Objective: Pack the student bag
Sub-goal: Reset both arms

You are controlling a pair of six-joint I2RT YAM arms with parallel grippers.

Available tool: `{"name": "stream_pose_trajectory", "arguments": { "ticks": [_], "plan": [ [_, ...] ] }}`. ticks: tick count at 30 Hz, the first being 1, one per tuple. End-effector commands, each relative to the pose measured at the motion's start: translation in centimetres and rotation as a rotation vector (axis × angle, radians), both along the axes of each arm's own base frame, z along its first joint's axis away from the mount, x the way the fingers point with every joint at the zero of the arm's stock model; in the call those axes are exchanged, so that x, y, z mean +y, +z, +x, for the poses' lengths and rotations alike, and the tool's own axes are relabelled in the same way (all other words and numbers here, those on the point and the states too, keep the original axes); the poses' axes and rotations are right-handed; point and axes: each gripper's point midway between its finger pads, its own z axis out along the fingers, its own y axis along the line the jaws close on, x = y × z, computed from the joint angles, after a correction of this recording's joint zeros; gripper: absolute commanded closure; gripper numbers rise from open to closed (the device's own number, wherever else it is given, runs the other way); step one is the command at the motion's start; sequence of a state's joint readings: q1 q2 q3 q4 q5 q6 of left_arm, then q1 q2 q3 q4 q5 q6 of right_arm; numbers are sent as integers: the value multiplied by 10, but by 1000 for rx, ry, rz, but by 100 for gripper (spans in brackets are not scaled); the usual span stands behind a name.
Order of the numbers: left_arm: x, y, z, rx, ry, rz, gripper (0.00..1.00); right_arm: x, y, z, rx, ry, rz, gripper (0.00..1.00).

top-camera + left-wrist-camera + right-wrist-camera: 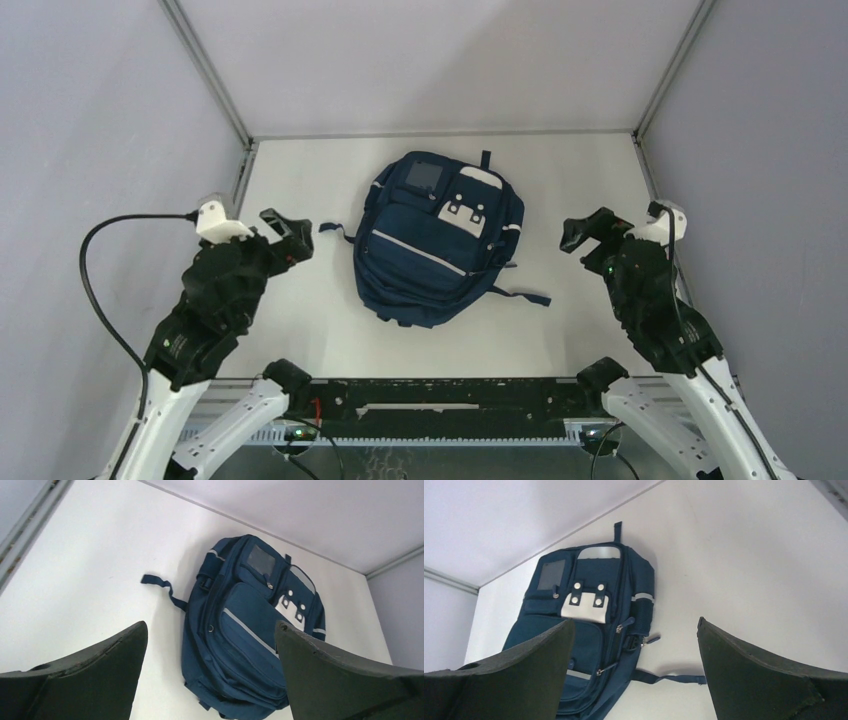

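Large navy fabric backpack [435, 240] centre | our left gripper [290, 233] nine o'clock, right gripper [583, 232] three, both jaws wide, empty | likely soft, floppy; we'd take its twelve-o'clock loop [485, 158].

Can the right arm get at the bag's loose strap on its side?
Probably yes: the right hand is open, apart from the student bag, with only table between it and the strap.
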State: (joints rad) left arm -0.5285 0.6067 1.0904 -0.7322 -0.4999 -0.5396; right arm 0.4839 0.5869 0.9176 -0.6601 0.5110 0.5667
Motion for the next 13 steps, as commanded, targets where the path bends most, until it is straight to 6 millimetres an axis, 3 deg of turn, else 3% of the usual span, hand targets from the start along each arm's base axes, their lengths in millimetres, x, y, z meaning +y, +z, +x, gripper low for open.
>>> {"name": "stream_pose_trajectory", "arguments": {
  "ticks": [1,13],
  "plan": [
    [18,-3,-5,-2,68,38,0,-17,5,-7,-8,-73,-18,0],
    [14,-19,0,37,66,58,0,-18,-7,-5,13,-92,-17,0]
  ]
}}
